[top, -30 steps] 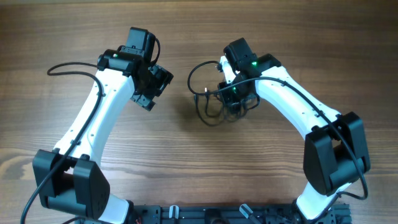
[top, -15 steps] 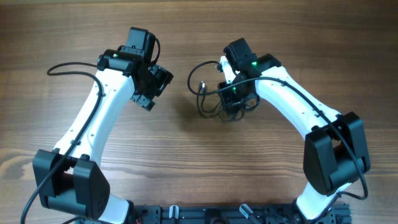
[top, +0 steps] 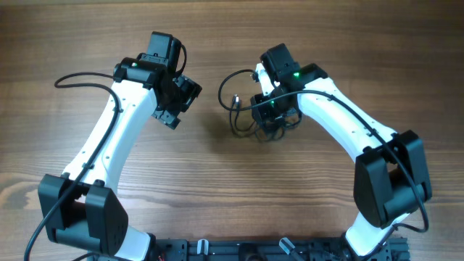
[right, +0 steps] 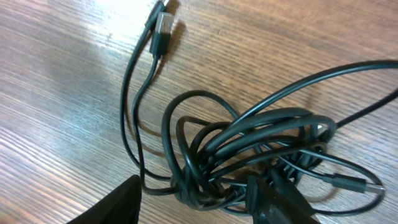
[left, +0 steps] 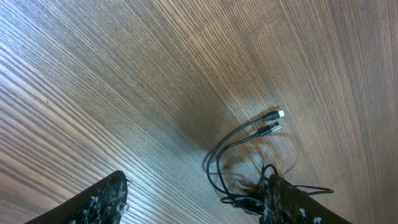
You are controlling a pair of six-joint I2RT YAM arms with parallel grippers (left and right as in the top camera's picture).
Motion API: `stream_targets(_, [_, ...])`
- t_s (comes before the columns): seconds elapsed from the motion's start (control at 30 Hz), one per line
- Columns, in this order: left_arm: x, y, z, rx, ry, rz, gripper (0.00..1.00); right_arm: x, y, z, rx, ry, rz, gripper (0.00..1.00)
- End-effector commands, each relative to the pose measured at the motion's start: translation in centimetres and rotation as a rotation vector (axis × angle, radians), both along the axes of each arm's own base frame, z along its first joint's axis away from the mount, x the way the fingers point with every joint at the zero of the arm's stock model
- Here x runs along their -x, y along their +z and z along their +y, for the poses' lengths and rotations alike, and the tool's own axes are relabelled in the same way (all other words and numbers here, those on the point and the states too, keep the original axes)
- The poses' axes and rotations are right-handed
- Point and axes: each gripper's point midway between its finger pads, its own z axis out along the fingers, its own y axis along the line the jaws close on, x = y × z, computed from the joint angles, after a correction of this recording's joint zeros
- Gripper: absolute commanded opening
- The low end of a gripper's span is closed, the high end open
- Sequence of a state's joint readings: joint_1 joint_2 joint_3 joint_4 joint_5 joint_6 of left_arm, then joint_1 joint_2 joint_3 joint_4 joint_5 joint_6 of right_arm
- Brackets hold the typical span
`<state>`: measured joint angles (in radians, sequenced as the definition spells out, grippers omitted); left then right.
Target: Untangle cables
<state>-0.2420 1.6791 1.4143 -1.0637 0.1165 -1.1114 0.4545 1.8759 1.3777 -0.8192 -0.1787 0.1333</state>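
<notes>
The cables [top: 246,119] are thin black cords bunched in a knot at the table's middle. In the right wrist view the knot [right: 249,149] lies on the wood, and two plug ends [right: 163,28] trail away from it. My right gripper [right: 199,193] stands over the knot with its jaws apart on either side of it, not clamped. My left gripper [left: 196,186] hovers open left of the cables [left: 233,165], with nothing between its fingers [left: 106,199]. Two plugs [left: 273,124] lie ahead of it.
Bare wood-grain table [top: 217,188] surrounds the bundle. A thicker black arm cable [top: 80,78] loops out at the far left. Both arm bases stand at the near edge, with a black rail [top: 239,250] between them.
My right gripper's jaws have opened from shut. The cable loops have drawn in closer to the gripper, and the plug ends now show at the bundle's left. The left arm has not moved.
</notes>
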Motion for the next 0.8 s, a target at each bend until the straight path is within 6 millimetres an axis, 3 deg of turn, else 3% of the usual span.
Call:
stream_targets(0.0, [-0.3,0.6,0.4,-0.018,-0.001,-0.024,0.74,1.3,-1.9,0.4,-0.031,0.012,0.057,0.46])
stream_targets(0.2, [-0.3,0.6,0.4,-0.018,-0.001,-0.024,0.74,0.9,-1.8,0.9,-0.063,-0.027,0.051,0.04])
stream_targets(0.33, [-0.3,0.6,0.4,-0.018,-0.001,-0.024,0.74,1.1,-0.4,1.9,-0.128,-0.041,0.081,0.04])
stream_targets(0.47, [-0.2,0.6,0.1,-0.008,-0.013,-0.022,0.73,1.7,3.6,3.9,-0.251,0.000,0.099,0.04])
stream_targets(0.6, [-0.3,2.0,-4.3,0.196,-0.258,-0.081,0.70,2.3,9.7,6.3,-0.430,0.068,0.081,0.04])
stream_targets(0.63, [-0.2,2.8,-5.9,0.279,-0.331,-0.106,0.70,2.4,11.4,6.9,-0.481,0.091,0.060,0.04])
stream_targets(0.67, [0.3,4.6,-8.8,0.434,-0.474,-0.164,0.70,2.4,14.6,7.6,-0.563,0.104,0.012,0.04])
stream_targets(0.77, [0.7,5.5,-10.3,0.494,-0.569,-0.207,0.70,2.1,15.9,7.7,-0.595,0.052,0.003,0.04])
